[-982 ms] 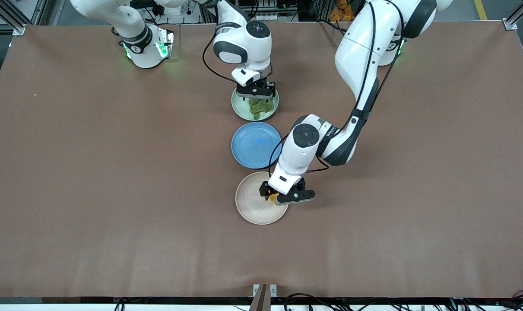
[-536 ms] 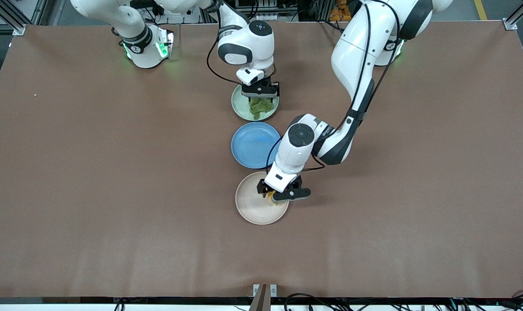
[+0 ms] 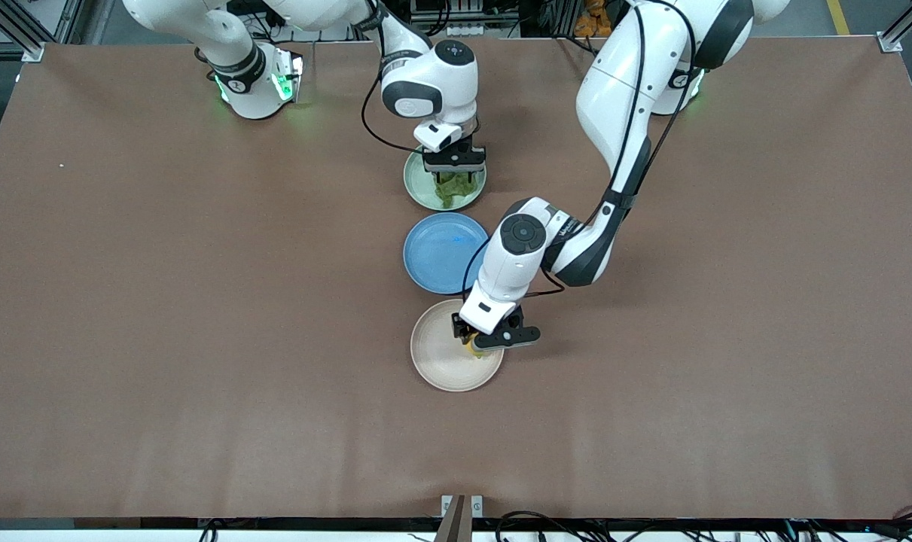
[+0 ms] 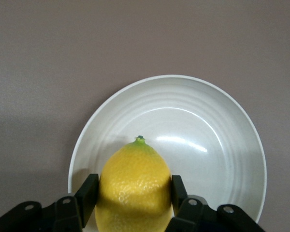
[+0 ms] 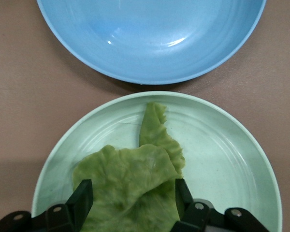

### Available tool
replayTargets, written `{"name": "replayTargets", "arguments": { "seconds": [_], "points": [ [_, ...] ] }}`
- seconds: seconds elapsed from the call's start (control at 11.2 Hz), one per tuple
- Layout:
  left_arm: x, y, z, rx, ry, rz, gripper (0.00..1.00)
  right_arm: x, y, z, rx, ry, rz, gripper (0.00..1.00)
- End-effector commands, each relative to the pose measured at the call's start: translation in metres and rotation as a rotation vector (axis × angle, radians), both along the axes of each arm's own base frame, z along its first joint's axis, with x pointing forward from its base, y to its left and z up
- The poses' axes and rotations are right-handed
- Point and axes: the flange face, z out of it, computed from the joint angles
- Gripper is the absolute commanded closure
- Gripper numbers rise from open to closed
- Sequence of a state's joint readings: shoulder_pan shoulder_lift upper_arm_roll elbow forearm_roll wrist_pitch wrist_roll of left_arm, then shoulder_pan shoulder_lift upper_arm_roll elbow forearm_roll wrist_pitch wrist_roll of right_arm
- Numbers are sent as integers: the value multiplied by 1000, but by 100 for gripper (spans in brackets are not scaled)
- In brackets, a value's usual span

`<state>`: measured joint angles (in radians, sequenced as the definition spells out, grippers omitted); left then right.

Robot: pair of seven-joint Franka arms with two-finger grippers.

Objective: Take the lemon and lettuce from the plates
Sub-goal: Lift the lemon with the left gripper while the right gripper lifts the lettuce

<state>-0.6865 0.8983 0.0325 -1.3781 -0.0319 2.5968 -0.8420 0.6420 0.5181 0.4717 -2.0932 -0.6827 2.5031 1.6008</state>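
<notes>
The left gripper [image 3: 477, 345] has its fingers closed around the lemon [image 4: 134, 188] over the beige plate [image 3: 434, 357]. The right gripper [image 3: 454, 170] is closing on the lettuce [image 5: 130, 183] on the mint plate [image 3: 419, 187].

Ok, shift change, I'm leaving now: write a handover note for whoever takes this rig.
Left gripper: shut on the lemon, low over the beige plate.
Right gripper: fingers astride the lettuce on the mint plate, grip unconfirmed.
Blue plate sits between the two, nothing on it.
Done: both arms at their items.
Left: lift both off the plates.
</notes>
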Motion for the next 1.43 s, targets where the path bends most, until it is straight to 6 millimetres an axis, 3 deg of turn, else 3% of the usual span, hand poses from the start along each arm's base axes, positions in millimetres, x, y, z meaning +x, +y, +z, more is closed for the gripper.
{"name": "replayTargets", "arguments": {
  "seconds": [0.0, 0.18, 0.36, 0.54, 0.71, 0.89, 0.98, 1.16, 1.34],
  "points": [
    [-4, -10, -2, -6, -4, 17, 100, -6, 0, -21, 1, -36, -4, 42],
    [3, -2, 14, 5, 4, 27, 100, -3, -2, -20, -3, -41, -10, 75],
    [17, 24, 57, 52, 59, 36, 100, 7, -6, -15, -3, -49, -27, 100],
    [29, 54, 99, 70, 102, 67, 100, 17, -9, 13, 13, -81, -44, 100],
    [47, 100, 114, 95, 130, 75, 100, 35, -18, 39, 24, -101, -91, 100],
    [59, 161, 109, 136, 165, 57, 100, 59, -29, 63, 39, -85, -126, 100],
    [58, 192, 94, 163, 199, 26, 100, 74, -39, 76, 20, -57, -127, 100],
    [73, 262, 83, 187, 219, -28, 100, 127, -83, 122, 6, 33, -121, 100],
    [87, 316, 75, 193, 229, -46, 100, 178, -143, 164, 25, 102, -93, 100]
  ]
}}
